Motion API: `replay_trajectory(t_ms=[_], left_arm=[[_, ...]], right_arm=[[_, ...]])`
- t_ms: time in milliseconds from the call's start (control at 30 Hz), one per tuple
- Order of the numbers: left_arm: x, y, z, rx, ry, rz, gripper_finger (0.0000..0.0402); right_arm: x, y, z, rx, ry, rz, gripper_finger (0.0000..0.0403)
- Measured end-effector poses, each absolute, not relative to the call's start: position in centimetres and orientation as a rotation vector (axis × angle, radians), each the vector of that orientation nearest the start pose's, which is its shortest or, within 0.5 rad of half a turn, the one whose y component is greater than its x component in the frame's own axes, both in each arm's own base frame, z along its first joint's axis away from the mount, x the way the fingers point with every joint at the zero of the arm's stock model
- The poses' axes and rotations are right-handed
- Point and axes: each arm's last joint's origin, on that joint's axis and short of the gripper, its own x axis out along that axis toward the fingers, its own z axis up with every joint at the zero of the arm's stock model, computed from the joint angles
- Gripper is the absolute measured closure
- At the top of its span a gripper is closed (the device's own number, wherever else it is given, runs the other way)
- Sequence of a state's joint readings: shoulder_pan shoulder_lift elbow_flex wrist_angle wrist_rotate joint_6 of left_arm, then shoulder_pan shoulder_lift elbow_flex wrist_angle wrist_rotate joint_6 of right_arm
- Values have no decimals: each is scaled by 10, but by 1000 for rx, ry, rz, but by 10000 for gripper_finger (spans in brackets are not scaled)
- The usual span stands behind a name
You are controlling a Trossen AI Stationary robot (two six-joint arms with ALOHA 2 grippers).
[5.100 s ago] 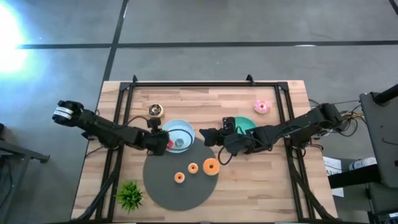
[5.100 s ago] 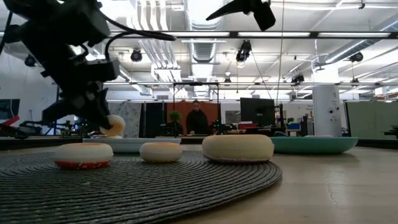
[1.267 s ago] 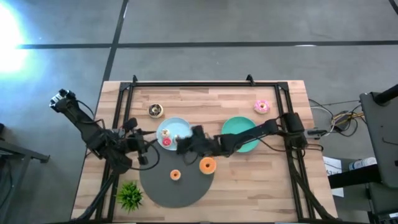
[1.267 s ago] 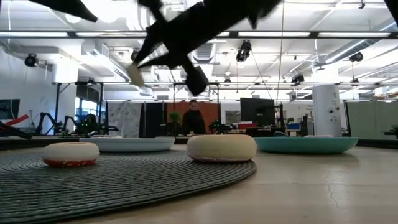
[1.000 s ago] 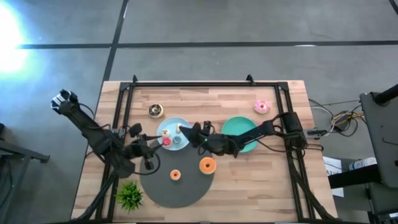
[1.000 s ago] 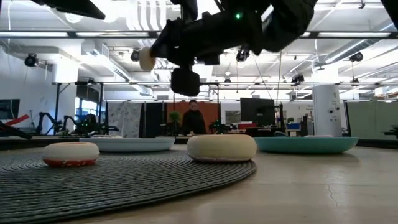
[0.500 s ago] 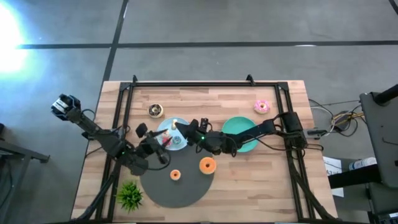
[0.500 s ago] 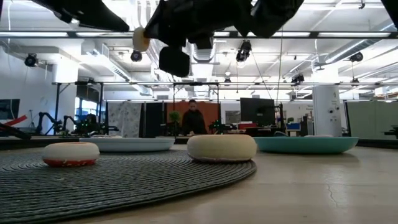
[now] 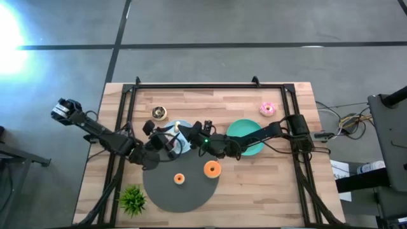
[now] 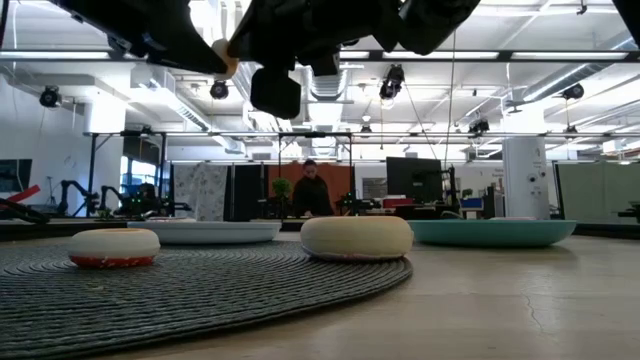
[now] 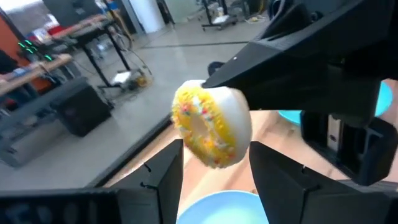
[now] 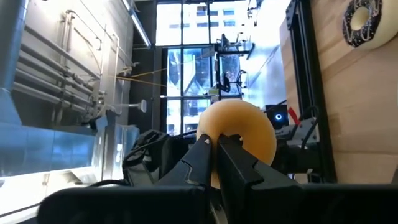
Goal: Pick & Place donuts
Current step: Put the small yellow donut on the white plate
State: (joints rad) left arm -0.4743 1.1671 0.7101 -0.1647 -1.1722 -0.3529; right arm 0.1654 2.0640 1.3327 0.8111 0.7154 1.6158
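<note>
A small yellow-iced donut [image 11: 208, 124] hangs in the air over the light blue plate [image 11: 217, 208], with my right gripper [image 12: 216, 143] shut on it. My left gripper [image 11: 214, 149] is open, and its two fingers stand on either side of the donut's lower part; I cannot tell whether they touch it. In the high view both grippers meet over the blue plate, left [image 9: 168, 143] and right [image 9: 180, 131]. Two orange donuts [image 9: 179, 179] [image 9: 212, 168] lie flat on the dark round mat [image 9: 191, 198]. A pink donut [image 9: 268, 109] and a brown one [image 9: 159, 113] lie on the wood. My right gripper pinches the donut's rim [image 12: 242, 134] between its two shut fingers, coming roughly level from the table's right side. The donut stands on edge and tilted, icing toward my left gripper, lifted clear above the blue plate.
A green plate [image 9: 249, 135] lies under my right arm, right of the blue one. A small green plant [image 9: 132, 198] stands at the near left beside the mat. A black frame rail [image 9: 210, 87] runs along the table's far edge.
My left gripper has risen to the donut held by my right gripper. My right gripper has moved left and shut on the donut over the blue plate.
</note>
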Motion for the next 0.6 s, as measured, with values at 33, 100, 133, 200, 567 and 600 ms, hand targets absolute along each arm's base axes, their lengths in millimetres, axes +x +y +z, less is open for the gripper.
replay_trajectory(t_ms=[33, 100, 133, 200, 567, 600], left_arm=[[215, -80, 246, 122, 306, 722, 243], [217, -78, 245, 123, 310, 726, 243], [218, -77, 245, 125, 310, 732, 243], [219, -74, 244, 128, 315, 745, 243], [220, -70, 245, 207, 347, 757, 320], [220, -70, 245, 211, 350, 757, 335]], right_arm=[[454, 56, 224, 1608, -502, -367, 390], [454, 56, 224, 1607, -504, -370, 390], [454, 56, 224, 1608, -504, -369, 390], [454, 56, 224, 1610, -505, -369, 390], [454, 56, 215, 1608, -439, -431, 390], [453, 56, 214, 1607, -428, -443, 390]])
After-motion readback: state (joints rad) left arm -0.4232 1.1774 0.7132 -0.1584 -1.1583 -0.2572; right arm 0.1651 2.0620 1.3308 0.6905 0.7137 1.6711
